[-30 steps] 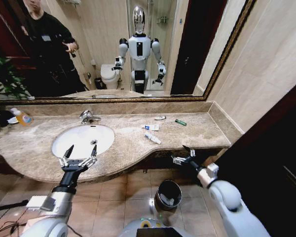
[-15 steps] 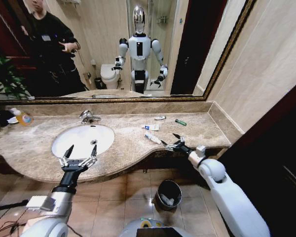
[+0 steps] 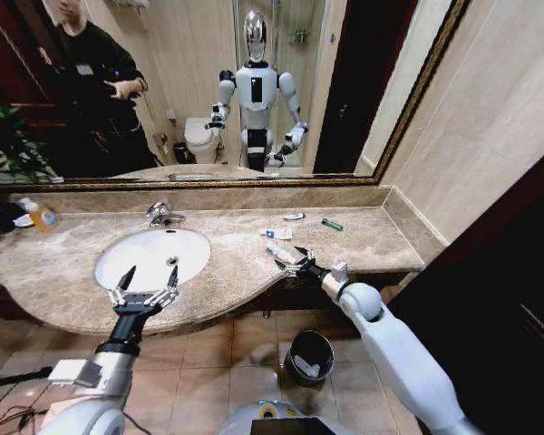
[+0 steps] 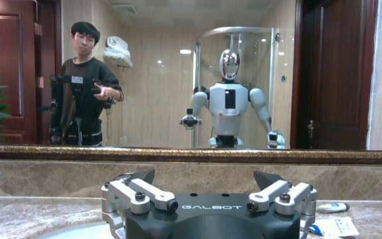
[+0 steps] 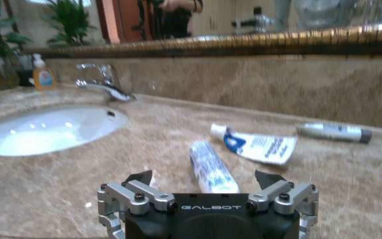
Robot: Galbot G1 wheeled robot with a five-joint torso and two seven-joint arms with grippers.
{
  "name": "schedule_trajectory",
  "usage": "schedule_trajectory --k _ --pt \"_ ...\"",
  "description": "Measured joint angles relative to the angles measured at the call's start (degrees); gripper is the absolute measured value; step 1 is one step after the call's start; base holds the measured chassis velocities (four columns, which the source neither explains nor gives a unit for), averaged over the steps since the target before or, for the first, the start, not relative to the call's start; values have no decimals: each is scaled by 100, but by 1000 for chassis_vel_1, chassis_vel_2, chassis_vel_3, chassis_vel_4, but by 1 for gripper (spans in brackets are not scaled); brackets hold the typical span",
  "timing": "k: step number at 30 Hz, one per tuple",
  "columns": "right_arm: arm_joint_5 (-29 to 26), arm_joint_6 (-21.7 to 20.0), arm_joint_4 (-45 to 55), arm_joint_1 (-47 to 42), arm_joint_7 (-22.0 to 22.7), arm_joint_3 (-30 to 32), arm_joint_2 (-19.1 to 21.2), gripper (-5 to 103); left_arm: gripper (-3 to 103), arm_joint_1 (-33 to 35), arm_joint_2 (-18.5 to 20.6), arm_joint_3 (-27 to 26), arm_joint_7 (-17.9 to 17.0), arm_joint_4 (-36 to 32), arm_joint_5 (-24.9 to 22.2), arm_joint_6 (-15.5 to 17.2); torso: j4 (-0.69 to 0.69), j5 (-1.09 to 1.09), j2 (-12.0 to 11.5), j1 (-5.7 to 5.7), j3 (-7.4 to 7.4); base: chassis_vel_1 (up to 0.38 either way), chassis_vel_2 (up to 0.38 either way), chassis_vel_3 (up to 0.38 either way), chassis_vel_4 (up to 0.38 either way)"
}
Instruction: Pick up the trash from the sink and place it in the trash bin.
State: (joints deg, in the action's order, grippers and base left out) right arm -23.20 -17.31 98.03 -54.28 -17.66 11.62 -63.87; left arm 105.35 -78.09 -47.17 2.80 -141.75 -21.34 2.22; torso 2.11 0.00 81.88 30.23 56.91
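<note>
At the countertop's near edge, the right gripper (image 3: 291,263) hovered with fingers spread, just short of a white tube (image 5: 211,172); a sachet (image 5: 260,146) lay beyond. The left gripper (image 3: 145,290) waited, splayed, before the sink (image 3: 152,254). The trash bin (image 3: 310,357) stood below.

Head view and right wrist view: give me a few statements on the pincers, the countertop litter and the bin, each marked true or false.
1. The right pincer is open, at the white tube with blue print on the beige-brown marble countertop. True.
2. The left pincer grips a sachet. False: it is open and empty, at the counter's front edge by the white oval basin.
3. The small green tube lies in the basin. False: it lies on the countertop near the back wall.
4. The small round black bin stands on the tiled floor. True.
</note>
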Motion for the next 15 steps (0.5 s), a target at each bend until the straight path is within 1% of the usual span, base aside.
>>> schedule_trajectory --k 4,6,8,9,11,12,15 --pt "-12 -29 -186 132 11 -77 -24 100 100 0 0 0 0 0 0 0 0 0 0 0 0 0 0 0 0" --pt "-22 -32 -267 195 21 -101 -42 97 100 0 0 0 0 0 0 0 0 0 0 0 0 0 0 0 0" --pt "-38 -43 -337 255 34 -129 -59 91 100 0 0 0 0 0 0 0 0 0 0 0 0 0 0 0 0" --pt "-38 -43 -337 255 34 -129 -59 91 100 0 0 0 0 0 0 0 0 0 0 0 0 0 0 0 0" --pt "-58 -53 -374 298 62 -158 -72 85 100 0 0 0 0 0 0 0 0 0 0 0 0 0 0 0 0" --pt "-58 -53 -374 298 62 -158 -72 85 100 0 0 0 0 0 0 0 0 0 0 0 0 0 0 0 0" --pt "-69 -54 -414 325 67 -177 -90 74 100 0 0 0 0 0 0 0 0 0 0 0 0 0 0 0 0"
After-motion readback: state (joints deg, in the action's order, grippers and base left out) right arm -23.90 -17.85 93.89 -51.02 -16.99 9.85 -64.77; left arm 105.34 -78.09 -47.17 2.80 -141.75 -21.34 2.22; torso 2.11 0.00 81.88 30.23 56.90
